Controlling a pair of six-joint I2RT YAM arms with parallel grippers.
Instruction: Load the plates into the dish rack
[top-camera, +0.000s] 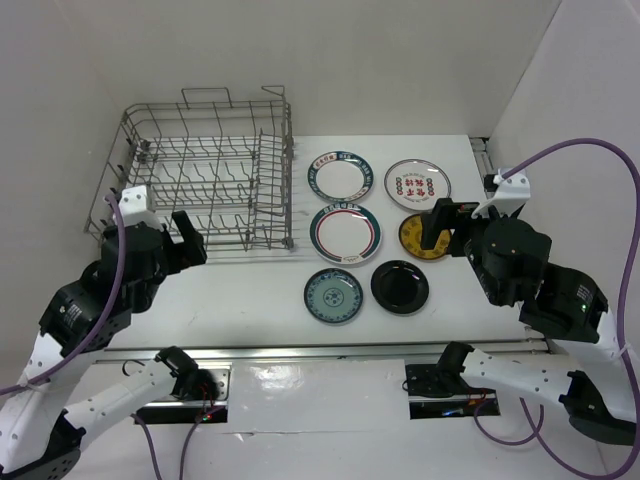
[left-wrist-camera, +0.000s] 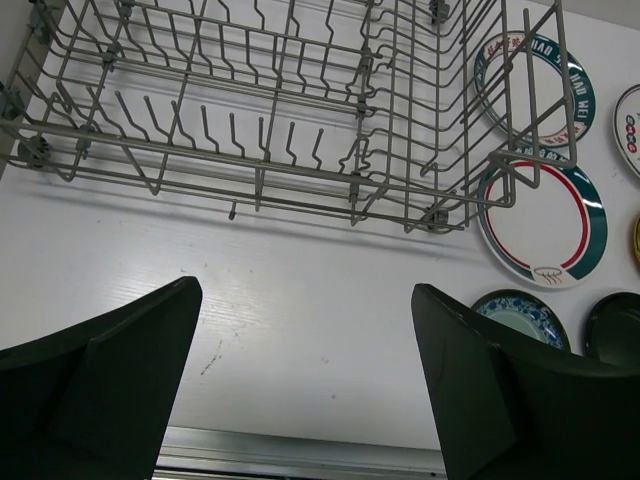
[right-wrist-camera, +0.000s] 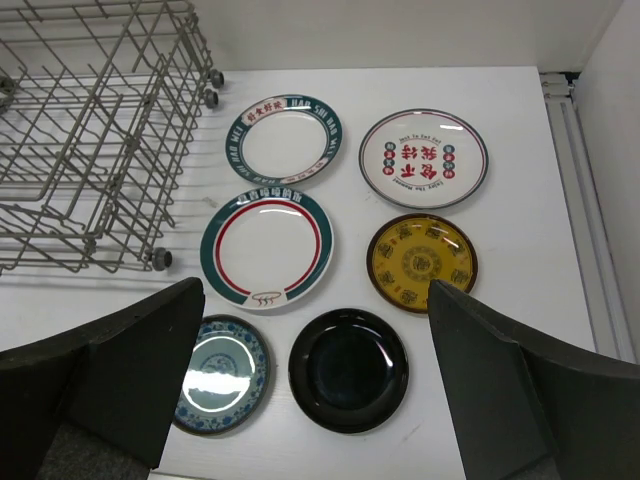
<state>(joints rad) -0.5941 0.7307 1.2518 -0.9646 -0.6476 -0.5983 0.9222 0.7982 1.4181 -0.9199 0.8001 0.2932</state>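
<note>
None of the six plates is in the dish rack (top-camera: 205, 175), which stands at the far left corner of the tabletop; they lie flat in two rows from the middle toward the right edge. The right gripper (top-camera: 445, 225) hangs over the yellow plate (top-camera: 412, 238) near the right edge, jaws spread wide and holding nothing. The left gripper (top-camera: 190, 240), equally wide and empty, sits by the rack's near side. The yellow plate looks like the first pick. A flat plate offers little to grip, so the fingers should probably straddle its rim, one pad under the lip, then tilt it upright before carrying it to the tines. The black plate (top-camera: 400, 287) lies just beside it toward the near edge, so its free right side is the safer approach.
</note>
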